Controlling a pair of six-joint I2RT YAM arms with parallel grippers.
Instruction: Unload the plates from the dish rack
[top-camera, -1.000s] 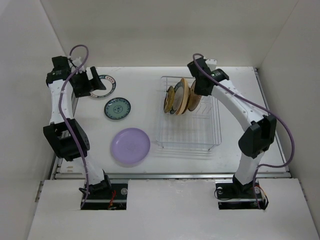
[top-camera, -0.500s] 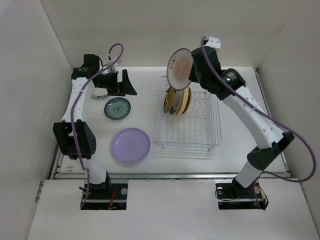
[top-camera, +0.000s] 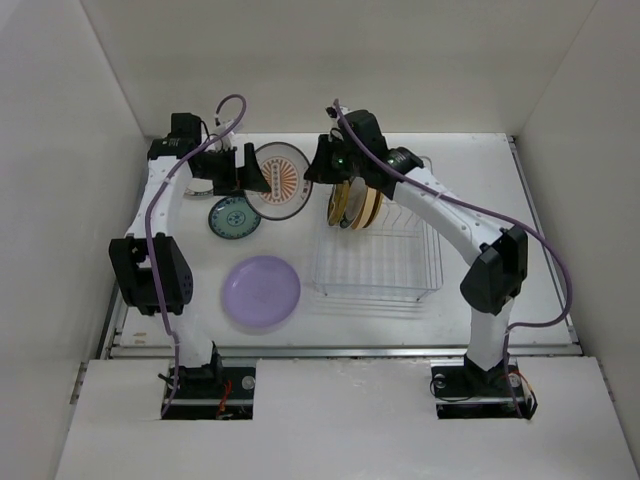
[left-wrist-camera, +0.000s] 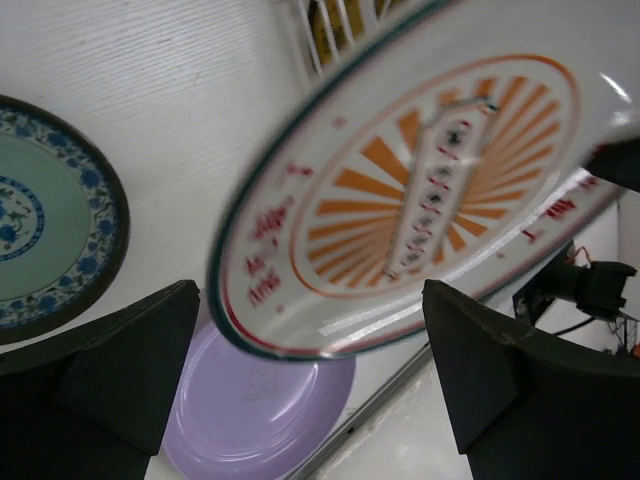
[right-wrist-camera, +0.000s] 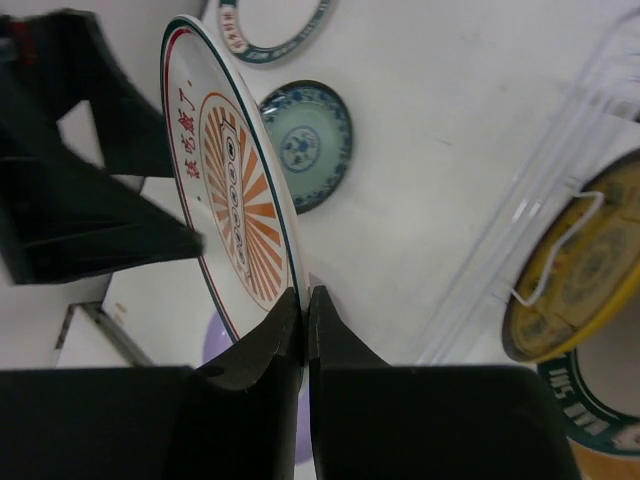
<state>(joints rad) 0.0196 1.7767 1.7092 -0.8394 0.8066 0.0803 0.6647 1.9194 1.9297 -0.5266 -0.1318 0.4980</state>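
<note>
Over the white-walled table (top-camera: 470, 160), the right gripper (right-wrist-camera: 305, 300) pinches the sunburst plate (top-camera: 279, 180) by its rim, in the air just left of the dish rack (top-camera: 380, 262). The left gripper (left-wrist-camera: 310, 300), fingers spread, faces it. The teal plate (top-camera: 235, 217) and lavender plate (top-camera: 261, 292) lie flat nearby.

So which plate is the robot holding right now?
Look left of the wire dish rack. There the right claw pinches a plate by its rim. Unlike the teal plate and lavender plate lying flat nearby, it is white with an orange sunburst.
</note>
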